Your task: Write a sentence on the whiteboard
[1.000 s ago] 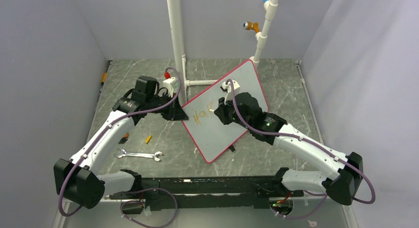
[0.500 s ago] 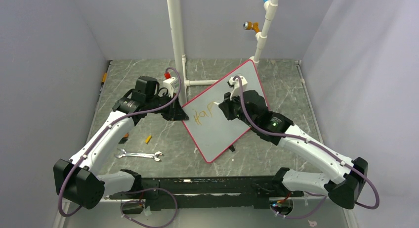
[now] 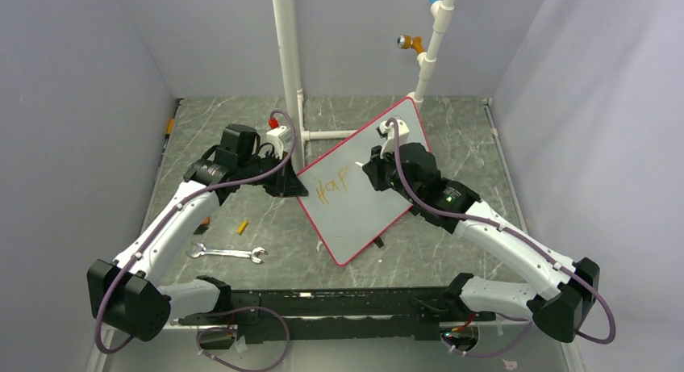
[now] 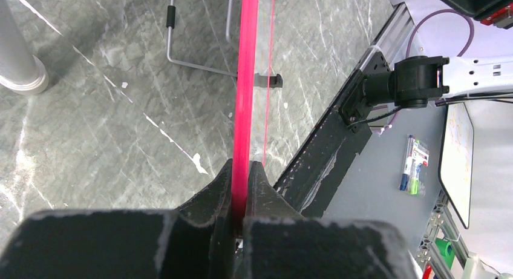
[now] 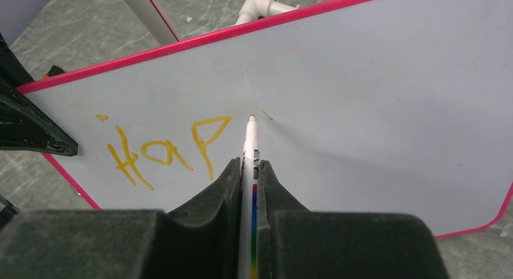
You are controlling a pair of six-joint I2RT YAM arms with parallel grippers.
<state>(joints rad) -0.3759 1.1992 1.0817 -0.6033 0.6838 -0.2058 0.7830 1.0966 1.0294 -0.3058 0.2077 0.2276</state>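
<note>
The whiteboard (image 3: 379, 166) with its red-pink frame stands tilted mid-table. Orange-yellow lettering of the sentence (image 3: 331, 189) reads "Hap"; it also shows in the right wrist view (image 5: 166, 149). My left gripper (image 3: 289, 186) is shut on the board's left edge; the left wrist view shows the red frame (image 4: 245, 79) pinched at the gripper (image 4: 242, 170). My right gripper (image 3: 373, 169) is shut on a white marker (image 5: 249, 152) with a rainbow stripe. The marker's orange tip (image 5: 251, 117) is at the board, just right of the "p"; I cannot tell whether it touches.
A white PVC pipe stand (image 3: 288, 65) rises behind the board. A wrench (image 3: 228, 252) and a small yellow cap (image 3: 241, 226) lie at the front left. The white-red block (image 3: 277, 134) by the pipe is my left wrist camera. The black rail (image 3: 339, 303) runs along the near edge.
My right gripper has moved right and toward the far side along the board with the marker; the "p" now shows clear of it. The left arm and board have not moved.
</note>
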